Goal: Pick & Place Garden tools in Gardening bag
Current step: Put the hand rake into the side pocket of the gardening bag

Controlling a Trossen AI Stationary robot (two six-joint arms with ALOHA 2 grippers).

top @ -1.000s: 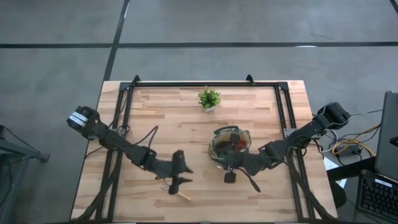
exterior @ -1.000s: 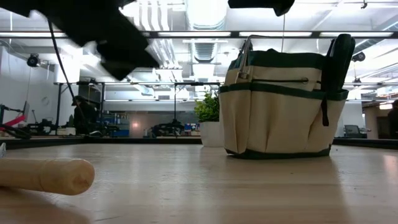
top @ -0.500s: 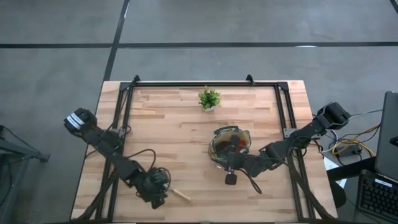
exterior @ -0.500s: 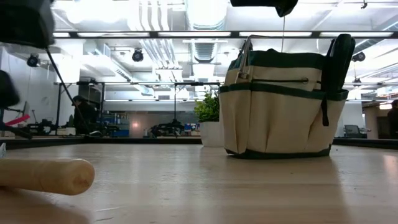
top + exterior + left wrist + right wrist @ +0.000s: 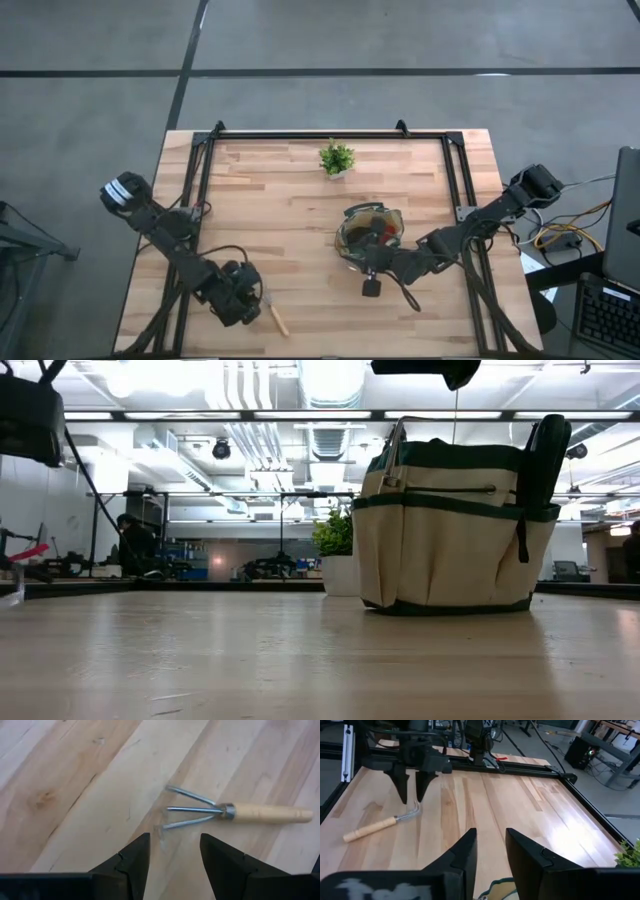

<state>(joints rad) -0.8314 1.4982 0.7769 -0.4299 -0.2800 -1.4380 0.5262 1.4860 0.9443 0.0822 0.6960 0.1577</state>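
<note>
the left gripper hangs over the near-left part of the pale wooden table, its two dark fingers spread apart and empty, tips pointing down at the prongs of a small three-pronged metal rake with a light wooden handle. the rake lies flat on the boards just beside the gripper, not touched by it (the right wrist view shows the fingers poised directly above the bent prongs). the round khaki fabric gardening bag with dark green trim stands upright right of centre, well apart from the rake, with dark and red things inside it. the right gripper sits just at the bag's near side, fingers parted and holding nothing. a small green potted plant stands near the far edge.
</note>
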